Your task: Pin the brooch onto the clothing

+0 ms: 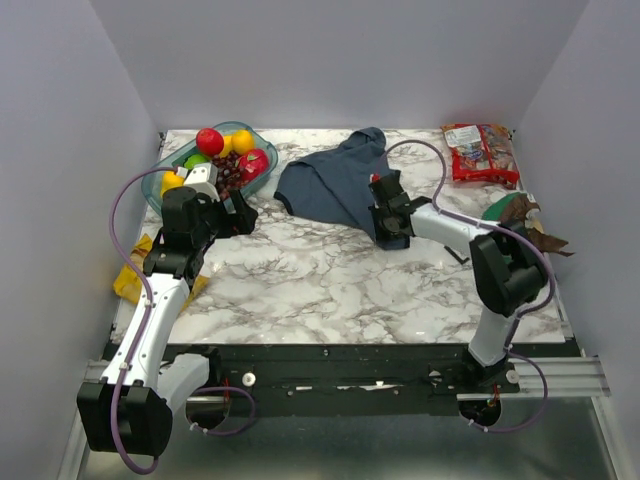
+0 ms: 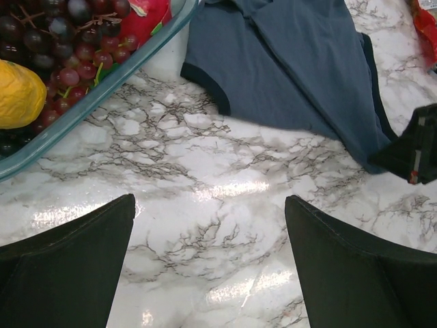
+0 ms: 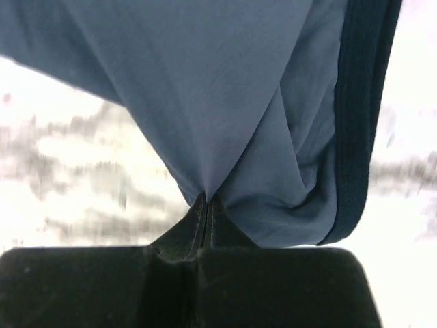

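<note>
While pinched shut on a fold of the clothing [image 1: 335, 185], upper centre of the top view, holds fabric taut with right gripper [image 3: 205, 205], probably to flatten it for pinning. Leaves left gripper [image 2: 209, 212] wide open, empty. No brooch visible.

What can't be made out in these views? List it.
- Brooch: in no view; too small, or perhaps under the crumpled shirt.
- Shirt's print: in no view; folds hide it.
- Table, right wrist view: blurred and washed out.
- Tray, left wrist view: cut off by the top and left edges.
- Right gripper, left wrist view: cut off by the right edge.
</note>
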`<state>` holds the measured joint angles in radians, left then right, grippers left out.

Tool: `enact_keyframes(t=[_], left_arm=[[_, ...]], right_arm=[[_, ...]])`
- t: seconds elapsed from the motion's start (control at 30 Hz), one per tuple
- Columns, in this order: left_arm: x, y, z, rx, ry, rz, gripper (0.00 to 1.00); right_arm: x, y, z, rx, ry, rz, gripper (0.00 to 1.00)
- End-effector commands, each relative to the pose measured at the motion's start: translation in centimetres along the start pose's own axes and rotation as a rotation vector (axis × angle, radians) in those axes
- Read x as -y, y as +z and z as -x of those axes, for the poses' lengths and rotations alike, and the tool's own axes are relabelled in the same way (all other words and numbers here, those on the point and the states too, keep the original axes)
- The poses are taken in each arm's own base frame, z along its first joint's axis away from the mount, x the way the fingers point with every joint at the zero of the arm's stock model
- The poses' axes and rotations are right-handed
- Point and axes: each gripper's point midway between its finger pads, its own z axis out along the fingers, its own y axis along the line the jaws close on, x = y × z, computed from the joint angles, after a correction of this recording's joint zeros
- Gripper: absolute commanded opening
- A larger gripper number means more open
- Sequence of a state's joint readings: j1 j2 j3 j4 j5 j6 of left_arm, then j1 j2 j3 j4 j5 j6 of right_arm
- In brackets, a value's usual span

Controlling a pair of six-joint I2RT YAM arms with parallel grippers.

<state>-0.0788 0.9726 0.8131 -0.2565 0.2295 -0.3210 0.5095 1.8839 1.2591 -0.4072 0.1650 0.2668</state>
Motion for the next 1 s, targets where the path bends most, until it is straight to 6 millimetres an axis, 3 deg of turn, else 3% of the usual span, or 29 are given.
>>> enact_keyframes(t=[0.0, 0.03, 0.1, 0.13, 0.3, 0.47, 0.5, 0.6, 0.73, 0.8, 0.87, 0.9, 0.93, 0.97], left_arm=[[1.6, -0.2, 1.0, 0.025, 0.01, -0.06, 0.99], [1.8, -0.2, 0.9, 0.024, 0.014, -0.067, 0.99], [2.6, -0.1, 0.4, 0.008, 0.032, -0.09, 0.98], [3.0, 0.0, 0.3, 0.004, 0.042, -0.101, 0.98], [5.8, 0.8, -2.2, -0.073, 0.081, -0.17, 0.97], [8.7, 1.8, -5.4, -0.189, 0.109, -0.261, 0.97], [9.2, 2.2, -6.2, -0.223, 0.108, -0.289, 0.97], [10.0, 2.6, -7.2, -0.269, 0.097, -0.319, 0.97], [10.5, 2.5, -6.8, -0.254, 0.096, -0.343, 0.97], [10.5, 2.4, -6.9, -0.249, 0.099, -0.347, 0.97], [10.6, 2.6, -6.6, -0.234, 0.109, -0.343, 0.97], [11.3, 2.6, -6.7, -0.236, 0.123, -0.354, 0.97], [11.5, 2.6, -6.8, -0.239, 0.133, -0.355, 0.97], [11.8, 2.7, -6.8, -0.24, 0.156, -0.351, 0.97]], right_arm=[[-1.5, -3.2, -3.4, -0.003, 0.021, 0.069, 0.01], [-0.9, -3.2, -6.1, -0.047, 0.02, 0.057, 0.01], [-1.5, -5.2, -7.1, -0.025, 0.043, 0.085, 0.01], [-1.5, -5.6, -8.8, -0.044, 0.044, 0.091, 0.01], [-4.5, -8.9, -12.0, -0.043, 0.064, 0.194, 0.01], [-7.3, -12.9, -11.2, 0.011, 0.05, 0.283, 0.01], [-8.1, -14.3, -9.5, 0.054, 0.046, 0.304, 0.01], [-9.6, -17.7, -6.9, 0.136, 0.01, 0.339, 0.01], [-11.2, -18.7, -5.8, 0.167, 0.003, 0.394, 0.01], [-12.1, -18.0, -6.7, 0.131, 0.001, 0.426, 0.01], [-12.8, -17.3, -7.6, 0.097, -0.002, 0.446, 0.21], [-12.8, -17.1, -7.9, 0.086, 0.004, 0.442, 0.36], [-12.5, -17.1, -8.0, 0.088, 0.014, 0.432, 0.64], [-12.1, -17.2, -7.6, 0.108, 0.019, 0.415, 0.74]])
